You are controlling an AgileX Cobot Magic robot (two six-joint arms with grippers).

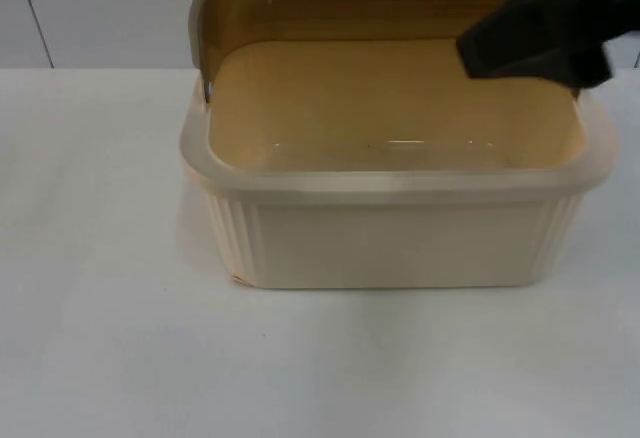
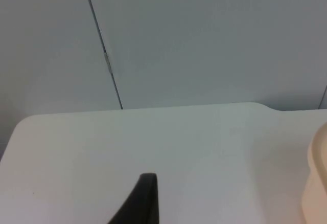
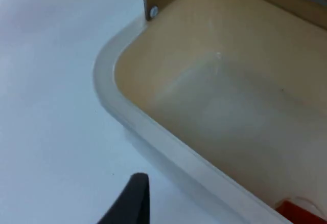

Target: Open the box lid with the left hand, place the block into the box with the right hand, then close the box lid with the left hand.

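Box (image 1: 400,238) mid-desk (image 1: 100,338), lid (image 1: 300,3) tipped back at far side, red block (image 3: 301,214) just visible inside by near-right wall; right tool (image 1: 535,43) over far-right rim, left tool (image 2: 138,203) waiting left, both grips unreadable; lift right clear before swinging lid down
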